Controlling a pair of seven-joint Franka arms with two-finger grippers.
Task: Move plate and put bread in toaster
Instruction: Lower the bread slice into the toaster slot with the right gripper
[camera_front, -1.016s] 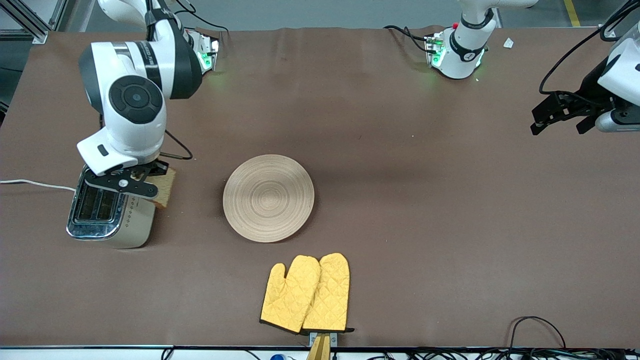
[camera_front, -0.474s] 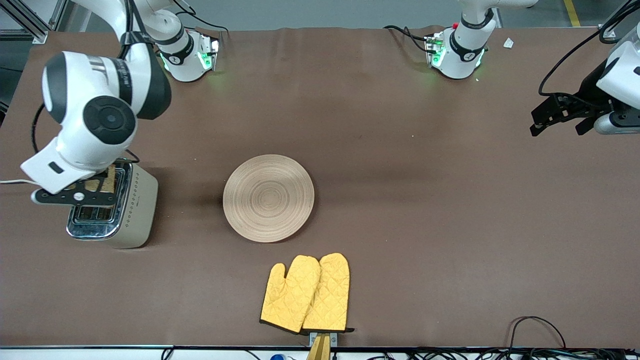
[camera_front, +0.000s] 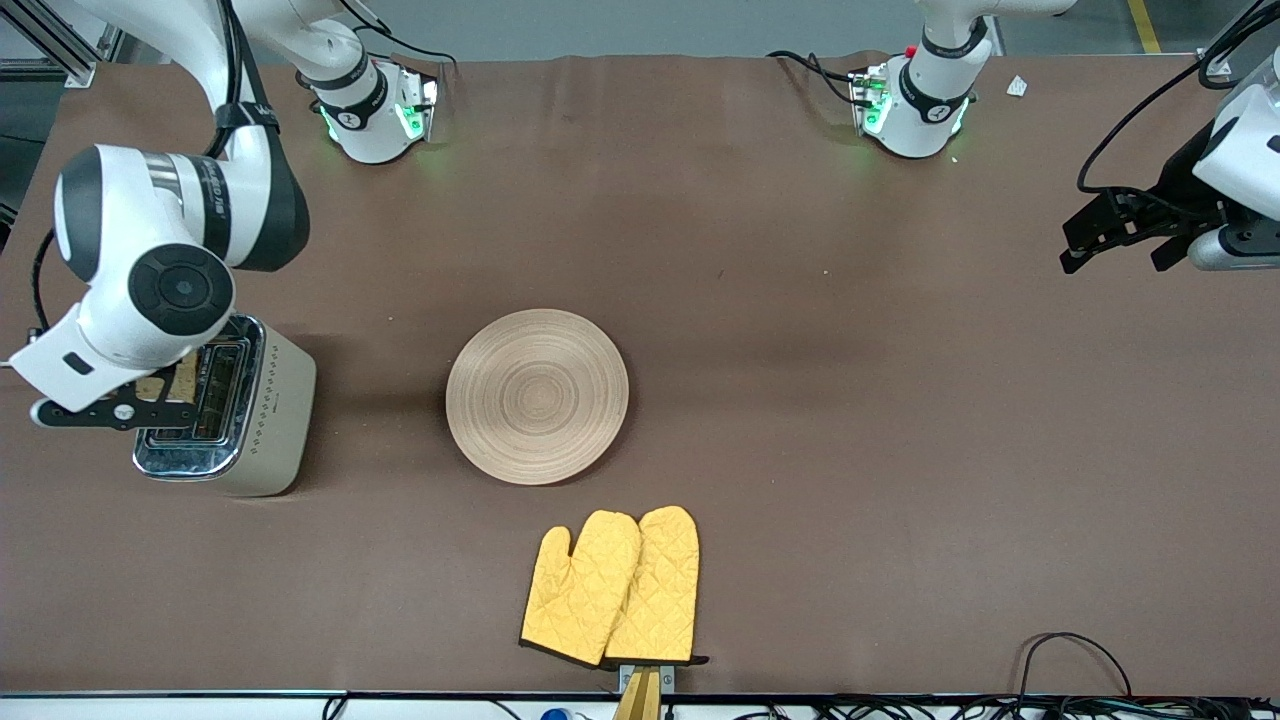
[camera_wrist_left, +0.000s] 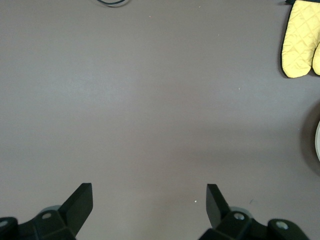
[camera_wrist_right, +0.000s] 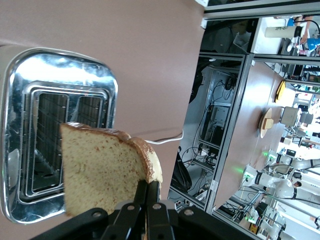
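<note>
The cream toaster (camera_front: 272, 425) stands at the right arm's end of the table, slots up. My right gripper (camera_front: 150, 400) hangs over its chrome top, shut on the bread (camera_front: 172, 382). In the right wrist view the fingers pinch the bread (camera_wrist_right: 102, 172) at its brown crust and hold the slice on edge above the toaster (camera_wrist_right: 30, 75), over the slots and not in one. The wooden plate (camera_front: 537, 396) lies empty mid-table; its edge also shows in the left wrist view (camera_wrist_left: 318, 145). My left gripper (camera_front: 1112, 235) waits open and empty above the table's left arm end, and it shows in its own view (camera_wrist_left: 149, 199).
A pair of yellow oven mitts (camera_front: 612, 585) lies nearer to the front camera than the plate; one also shows in the left wrist view (camera_wrist_left: 300, 40). The toaster's white cord (camera_front: 70, 367) runs off the table edge. Cables lie along the front edge.
My right gripper has carried the bread from beside the toaster, on its plate side, to over the toaster's chrome top. The left arm and the plate have not moved.
</note>
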